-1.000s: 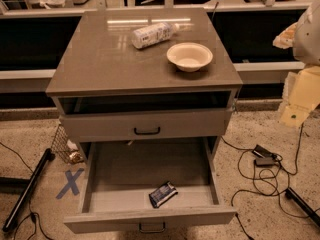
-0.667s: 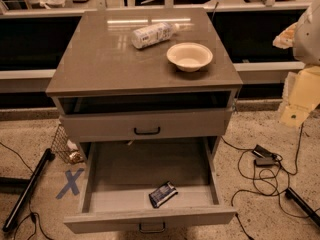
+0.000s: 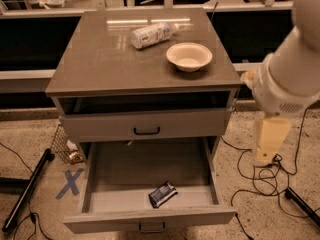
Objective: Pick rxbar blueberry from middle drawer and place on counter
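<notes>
Find rxbar blueberry (image 3: pixel 163 194) lying flat on floor of pulled-out middle drawer (image 3: pixel 145 166), near front wall, right of centre. See end effector (image 3: pixel 267 144) hanging outside drawer to its right, well apart from bar; cannot tell how far open, but holding nothing. Note white bottle (image 3: pixel 150 34) on its side and pale bowl (image 3: pixel 189 56) on tabletop (image 3: pixel 100 64).

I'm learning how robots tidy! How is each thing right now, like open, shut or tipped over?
middle drawer: pulled open.
rxbar blueberry: lying flat inside it, near the front.
upper drawer: shut.
white bottle: on its side on the counter.
bowl: upright, empty.
pincer: right of the counter, outside the drawer.
</notes>
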Tool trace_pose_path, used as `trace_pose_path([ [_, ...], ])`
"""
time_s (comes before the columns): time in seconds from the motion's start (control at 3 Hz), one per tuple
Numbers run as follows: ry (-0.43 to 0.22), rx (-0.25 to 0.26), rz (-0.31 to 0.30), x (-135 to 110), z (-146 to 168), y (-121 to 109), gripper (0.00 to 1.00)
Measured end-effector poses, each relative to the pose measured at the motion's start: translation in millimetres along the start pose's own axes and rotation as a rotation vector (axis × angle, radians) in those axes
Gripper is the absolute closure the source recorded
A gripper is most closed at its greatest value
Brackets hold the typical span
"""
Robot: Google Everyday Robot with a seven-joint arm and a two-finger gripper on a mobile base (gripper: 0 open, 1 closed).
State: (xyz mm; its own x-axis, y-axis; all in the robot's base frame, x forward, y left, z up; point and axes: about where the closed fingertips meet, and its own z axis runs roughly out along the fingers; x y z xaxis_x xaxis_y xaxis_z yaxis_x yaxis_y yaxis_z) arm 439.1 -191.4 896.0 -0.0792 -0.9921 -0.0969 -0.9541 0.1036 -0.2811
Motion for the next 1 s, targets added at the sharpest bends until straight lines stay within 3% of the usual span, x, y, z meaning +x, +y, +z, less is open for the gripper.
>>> trace_pose_path([
  [0.33, -0.007, 0.001, -0.11, -9, 31, 12, 0.0],
  [0.67, -0.016, -0.037, -0.154, -13, 35, 16, 0.0],
  [1.0, 0.009, -0.076, -0.368, -31, 65, 35, 0.0],
])
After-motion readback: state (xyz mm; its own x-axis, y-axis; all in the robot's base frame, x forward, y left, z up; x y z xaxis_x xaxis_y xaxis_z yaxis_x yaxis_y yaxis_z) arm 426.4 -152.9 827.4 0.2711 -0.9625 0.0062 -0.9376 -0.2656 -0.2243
